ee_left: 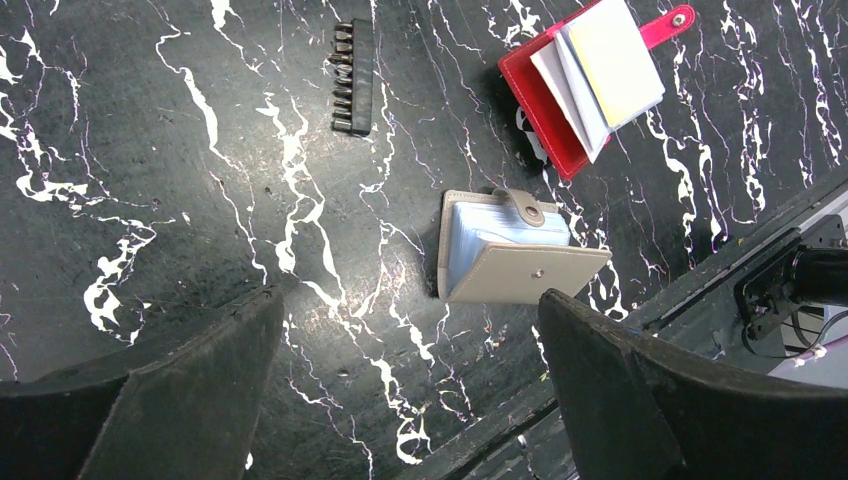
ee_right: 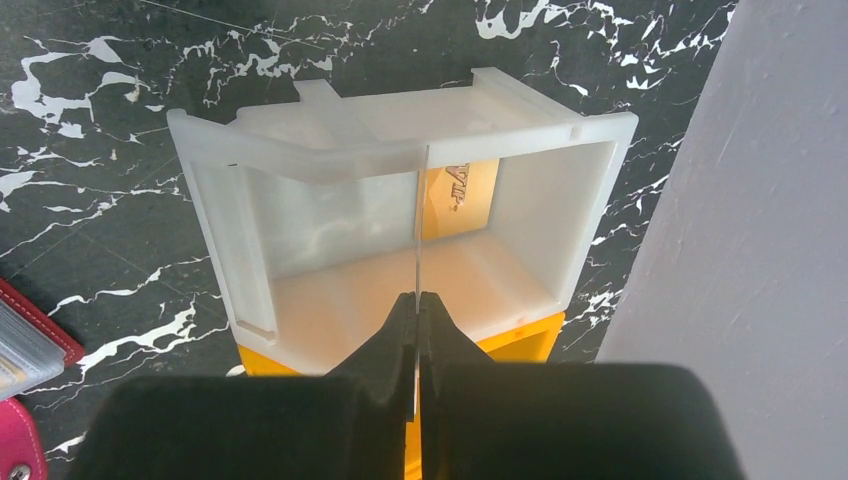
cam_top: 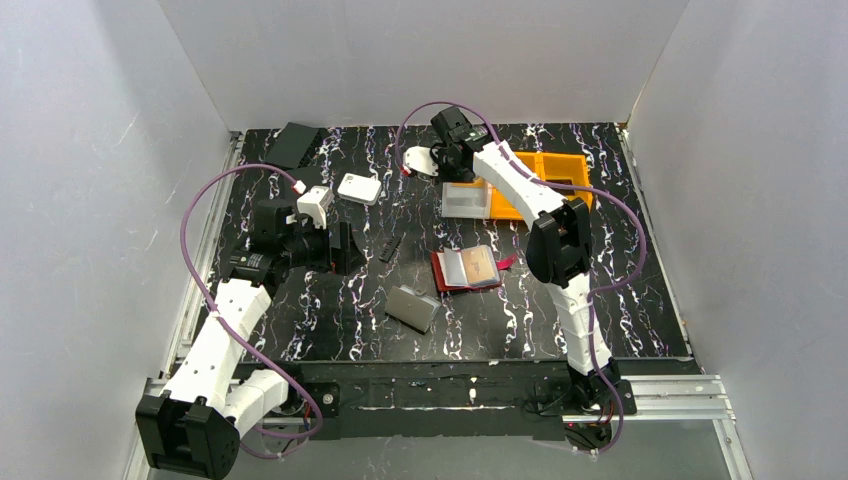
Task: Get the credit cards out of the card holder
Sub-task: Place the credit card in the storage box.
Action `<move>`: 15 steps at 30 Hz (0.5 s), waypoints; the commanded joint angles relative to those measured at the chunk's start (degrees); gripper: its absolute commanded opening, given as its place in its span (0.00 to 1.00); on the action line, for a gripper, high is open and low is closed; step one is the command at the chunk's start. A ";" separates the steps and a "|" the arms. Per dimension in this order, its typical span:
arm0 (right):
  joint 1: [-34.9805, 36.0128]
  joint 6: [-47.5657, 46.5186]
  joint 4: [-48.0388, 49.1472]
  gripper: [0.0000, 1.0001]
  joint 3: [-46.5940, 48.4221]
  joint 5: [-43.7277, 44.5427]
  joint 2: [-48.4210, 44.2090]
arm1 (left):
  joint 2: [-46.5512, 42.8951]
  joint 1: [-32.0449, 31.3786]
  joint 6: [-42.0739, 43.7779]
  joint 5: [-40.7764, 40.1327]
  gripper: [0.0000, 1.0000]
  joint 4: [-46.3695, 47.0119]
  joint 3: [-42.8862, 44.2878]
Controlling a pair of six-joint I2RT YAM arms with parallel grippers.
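The dark red card holder (cam_top: pixel 467 268) lies open on the black marble table, clear sleeve pages up; the left wrist view shows its red cover (ee_left: pixel 545 115) and snap tab. My right gripper (ee_right: pixel 417 305) is shut on a thin credit card (ee_right: pixel 421 230), seen edge-on, held over the white bin (ee_right: pixel 230 250). An orange-gold credit card (ee_right: pixel 455 190) leans inside that bin. In the top view the right gripper (cam_top: pixel 452 162) hangs by the bin's far side. My left gripper (ee_left: pixel 410 400) stands open over bare table left of the holder, nothing between its fingers (ee_left: pixel 190 390).
A flat grey case (cam_top: pixel 413 307) lies in front of the holder, half open in the left wrist view (ee_left: pixel 510 265). An orange bin (cam_top: pixel 545 185) sits beside the white bin (cam_top: pixel 463 198). A bit strip (cam_top: pixel 390 248), a white rounded box (cam_top: pixel 358 188) and a black slab (cam_top: pixel 293 143) lie further left.
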 commanded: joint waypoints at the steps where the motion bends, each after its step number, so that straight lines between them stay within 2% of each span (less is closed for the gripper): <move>1: -0.32 0.68 0.53 0.01 0.07 -0.83 -2.74 | -1.01 0.29 1.01 -0.69 0.98 -0.35 -0.57; 15: -0.41 1.11 0.92 0.02 -1.00 1.66 -2.74 | -1.91 0.29 0.97 -0.89 0.98 -0.44 -0.83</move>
